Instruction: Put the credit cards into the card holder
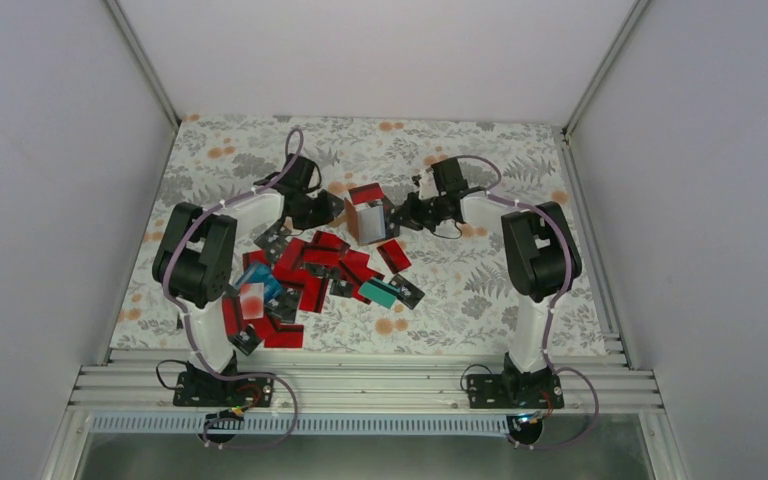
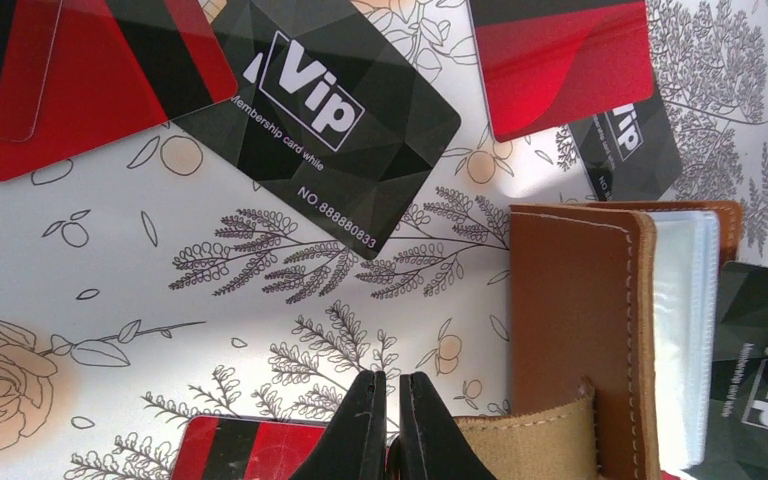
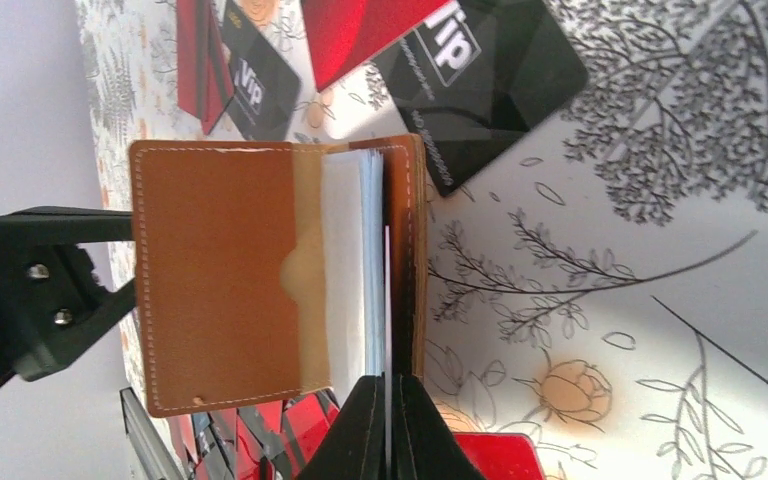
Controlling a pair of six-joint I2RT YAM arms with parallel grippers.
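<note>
Pinching the brown card holder [image 3: 215, 280] from the left side, left tool [image 2: 392, 440] clamped on one cover and right tool [image 3: 388, 430] holding a card at the opposite edge, I spread its clear pockets [image 3: 350, 270] open just beyond the credit cards [image 1: 300, 275] heaped on the surface [image 1: 480, 290], so one can slide in.

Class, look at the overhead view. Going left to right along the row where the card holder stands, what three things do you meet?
In order: left end effector → card holder → right end effector.
</note>
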